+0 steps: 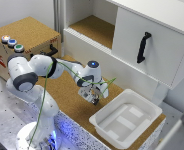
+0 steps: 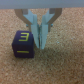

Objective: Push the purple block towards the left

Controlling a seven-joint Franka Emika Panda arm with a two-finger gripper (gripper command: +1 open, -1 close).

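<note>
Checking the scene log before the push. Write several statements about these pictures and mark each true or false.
1. The small purple cube with yellow markings rests on the cork surface. True.
2. The claw grips the cube. False: the cube sits beside it.
3. The white plastic tray holds several blocks. False: nothing shows inside it.
4. The white cabinet door has a black handle. True.

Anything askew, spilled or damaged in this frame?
Nothing stands out. The purple numbered block sits flat on the cork surface beside the hand, whose fingers look close together. The white plastic tray is intact at the cork's edge.
</note>
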